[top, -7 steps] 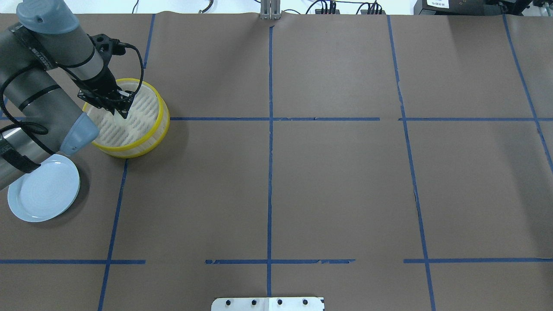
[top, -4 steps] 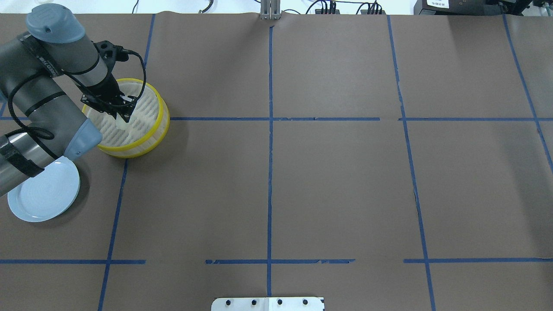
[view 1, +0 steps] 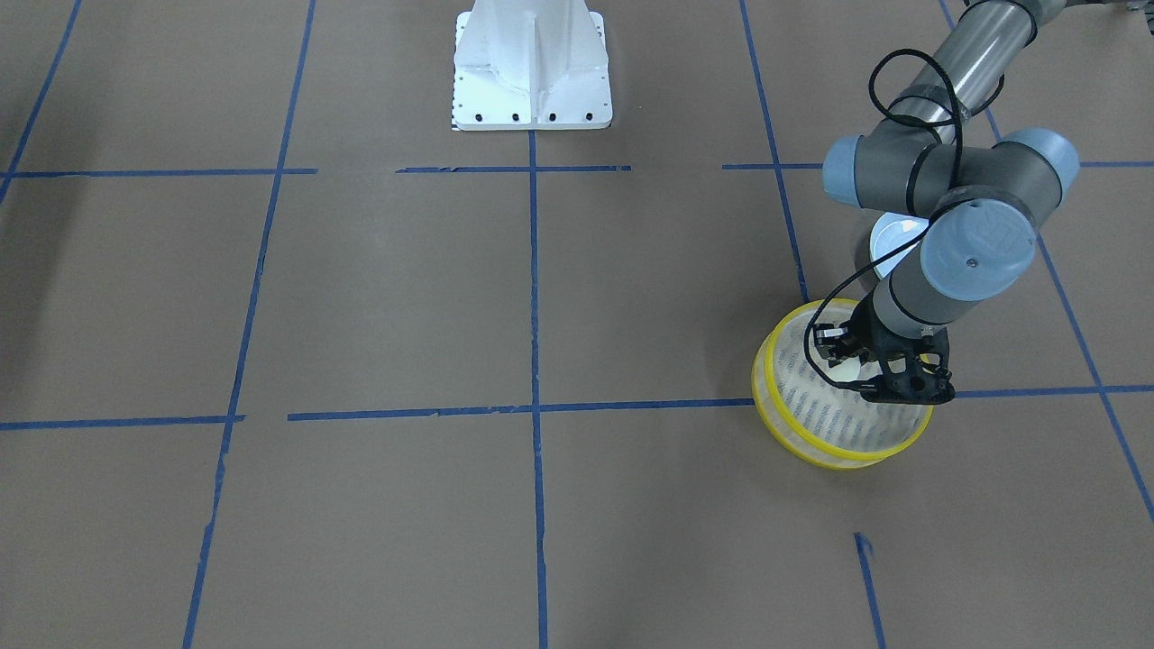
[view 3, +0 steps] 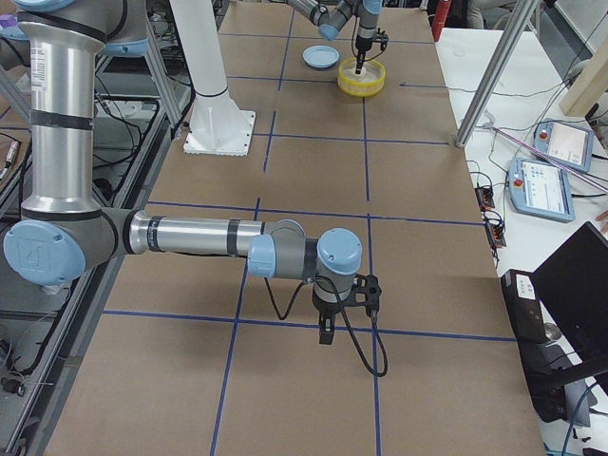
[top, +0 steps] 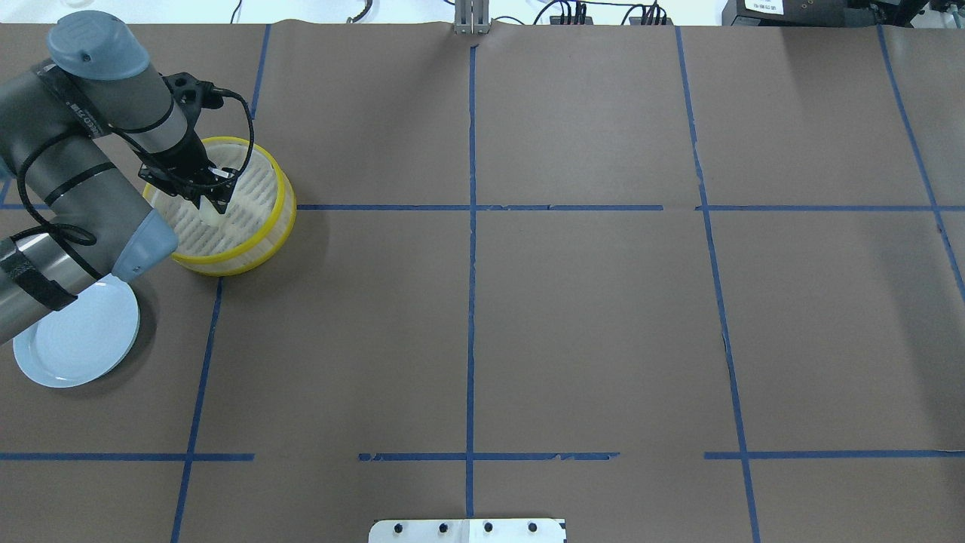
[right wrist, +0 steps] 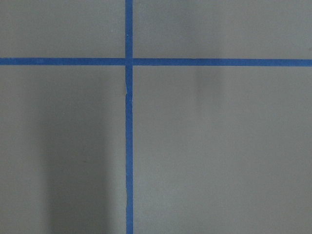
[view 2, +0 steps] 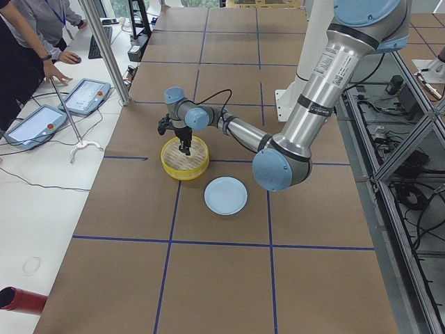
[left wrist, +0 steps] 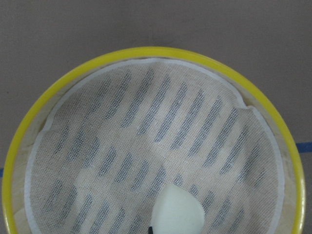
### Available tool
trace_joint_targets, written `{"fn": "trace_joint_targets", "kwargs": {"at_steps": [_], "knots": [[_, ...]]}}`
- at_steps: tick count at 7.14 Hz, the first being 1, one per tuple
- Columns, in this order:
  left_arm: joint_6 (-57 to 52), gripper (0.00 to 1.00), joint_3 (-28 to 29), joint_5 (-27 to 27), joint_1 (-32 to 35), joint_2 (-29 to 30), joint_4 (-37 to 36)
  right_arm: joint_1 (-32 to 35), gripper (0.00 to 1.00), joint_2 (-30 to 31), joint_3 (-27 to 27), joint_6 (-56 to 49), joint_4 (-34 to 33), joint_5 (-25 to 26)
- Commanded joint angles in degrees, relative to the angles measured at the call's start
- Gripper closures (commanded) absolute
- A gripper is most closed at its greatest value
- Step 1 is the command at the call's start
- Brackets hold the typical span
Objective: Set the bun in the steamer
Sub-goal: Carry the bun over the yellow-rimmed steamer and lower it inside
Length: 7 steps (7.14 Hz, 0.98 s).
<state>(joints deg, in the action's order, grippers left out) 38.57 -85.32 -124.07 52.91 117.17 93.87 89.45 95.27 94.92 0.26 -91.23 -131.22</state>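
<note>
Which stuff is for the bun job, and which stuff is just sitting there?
For the job:
- small cream-white rounded bun
- round yellow-rimmed steamer basket with a slatted floor
- left gripper, down inside the basket at the bun

Just lying about:
- round light blue plate, empty
- right gripper, over brown paper far from the basket

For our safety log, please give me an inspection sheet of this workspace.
Surface: brown paper table with a blue tape grid.
Job's things: bun at the tip of the left gripper, low inside the steamer, over its mesh floor.
Clutter: empty blue plate beside the steamer.
Grippers: left gripper seems shut on the bun; right gripper well above the table, open or shut cannot be told.
Cables: black cable loops off the left wrist near the steamer; right cable loops down beside its gripper.
Surroundings: operators and pendants at a side table.
</note>
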Motion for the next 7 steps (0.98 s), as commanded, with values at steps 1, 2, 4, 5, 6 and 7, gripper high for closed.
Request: {"fn": "trace_joint_targets", "kwargs": {"at_steps": [1, 2, 4, 5, 6, 7], "knots": [[1.6, 0.38, 0.0, 0.1, 0.0, -0.1, 0.3, 0.0, 0.00, 0.0, 0.0, 0.0, 0.0, 0.0], [1.6, 0.38, 0.0, 0.3, 0.0, -0.2, 0.6, -0.1, 0.00, 0.0, 0.0, 0.0, 0.0, 0.0], [1.4, 0.00, -0.5, 0.3, 0.0, -0.2, 0.7, 0.0, 0.00, 0.0, 0.0, 0.0, 0.0, 0.0], [0.9, 0.00, -2.5, 0.5, 0.6, -0.2, 0.6, -0.1, 0.00, 0.0, 0.0, 0.0, 0.0, 0.0], [0.9, 0.00, -8.9, 0.5, 3.3, -1.4, 0.1, -0.1, 0.00, 0.0, 0.0, 0.0, 0.0, 0.0], [0.9, 0.00, -16.6, 0.2, 5.0, -6.5, 0.0, -0.1, 0.00, 0.0, 0.0, 0.0, 0.0, 0.0]]}}
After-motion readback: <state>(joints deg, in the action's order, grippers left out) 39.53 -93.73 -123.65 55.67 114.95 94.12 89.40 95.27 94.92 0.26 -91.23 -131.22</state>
